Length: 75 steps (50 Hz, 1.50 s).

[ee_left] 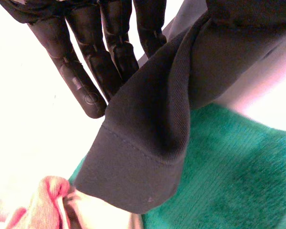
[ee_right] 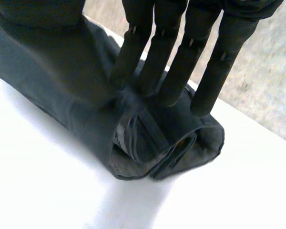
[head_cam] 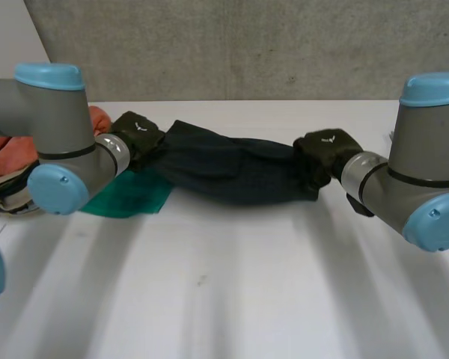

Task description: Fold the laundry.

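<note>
A dark grey garment [head_cam: 228, 170] hangs bunched in a long roll above the far part of the white table [head_cam: 224, 284], stretched between my two hands. My left hand [head_cam: 138, 134] is at its left end. In the left wrist view the straight fingers [ee_left: 86, 71] stand against the cloth, and the hemmed edge [ee_left: 148, 143] hangs from the hand above a green cloth [ee_left: 229, 181]. My right hand [head_cam: 325, 149] is at the right end. Its straight fingers [ee_right: 181, 62] dig into the gathered folds [ee_right: 148, 138], which hang above the table.
The green cloth [head_cam: 131, 196] lies flat under the garment's left end. A pile of orange and pink clothes [head_cam: 11, 161] sits at the table's far left, and its pink edge [ee_left: 43, 205] reaches close to the hanging hem. A grey wall stands behind the table.
</note>
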Each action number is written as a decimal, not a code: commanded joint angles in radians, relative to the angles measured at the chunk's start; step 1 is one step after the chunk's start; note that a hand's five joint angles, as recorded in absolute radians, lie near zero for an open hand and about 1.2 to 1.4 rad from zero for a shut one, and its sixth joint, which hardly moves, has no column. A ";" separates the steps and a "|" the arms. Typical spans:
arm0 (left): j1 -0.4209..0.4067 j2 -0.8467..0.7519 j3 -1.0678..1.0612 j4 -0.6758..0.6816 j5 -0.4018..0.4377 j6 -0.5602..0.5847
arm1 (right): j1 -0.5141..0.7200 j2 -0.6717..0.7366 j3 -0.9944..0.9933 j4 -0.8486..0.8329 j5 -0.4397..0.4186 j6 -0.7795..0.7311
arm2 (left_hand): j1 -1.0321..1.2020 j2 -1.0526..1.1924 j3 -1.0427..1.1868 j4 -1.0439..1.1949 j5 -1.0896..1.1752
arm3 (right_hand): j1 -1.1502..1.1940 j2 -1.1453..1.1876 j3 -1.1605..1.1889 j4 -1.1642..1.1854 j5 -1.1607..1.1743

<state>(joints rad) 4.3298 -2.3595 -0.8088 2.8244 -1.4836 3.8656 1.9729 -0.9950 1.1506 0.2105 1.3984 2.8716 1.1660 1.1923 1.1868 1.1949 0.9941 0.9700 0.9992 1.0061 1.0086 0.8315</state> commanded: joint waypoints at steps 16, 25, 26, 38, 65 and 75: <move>-0.056 0.085 0.080 -0.276 0.002 -0.098 | 0.124 -0.031 0.284 -0.138 0.143 0.176 | 0.230 0.204 0.209 0.201 0.228 | -0.610 -0.640 -0.647 -0.649 -0.647; -0.088 0.132 0.167 -0.424 0.008 -0.262 | 0.176 0.053 0.264 -0.286 0.272 0.210 | 0.230 0.204 0.209 0.201 0.228 | -0.637 -0.666 -0.673 -0.675 -0.673; -0.093 0.144 0.177 -0.428 0.009 -0.290 | 0.176 0.070 0.252 -0.286 0.289 0.221 | 0.230 0.204 0.209 0.201 0.228 | -0.634 -0.663 -0.670 -0.673 -0.670; -0.127 0.226 0.201 -0.430 0.051 -0.437 | 0.164 0.135 0.190 -0.266 0.327 0.337 | 0.230 0.204 0.209 0.201 0.228 | 0.198 0.169 0.162 0.160 0.162; -0.001 0.619 0.421 -0.197 0.051 -0.489 | -0.094 -0.467 -0.238 -0.063 0.010 0.182 | 0.230 0.204 0.209 0.201 0.228 | 0.426 0.397 0.390 0.388 0.390; 0.025 0.349 0.376 -0.131 0.103 -0.489 | -0.088 -0.251 -0.261 -0.068 0.013 0.258 | 0.230 0.204 0.209 0.201 0.228 | 0.426 0.397 0.390 0.388 0.390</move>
<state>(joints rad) 4.3427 -1.8071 -0.3835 2.6404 -1.4240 3.3717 1.8673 -1.4000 0.8740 0.1560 1.4002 3.0900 1.1660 1.1963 1.1915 1.1991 0.9941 1.1188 1.1800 1.1859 1.1929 1.0085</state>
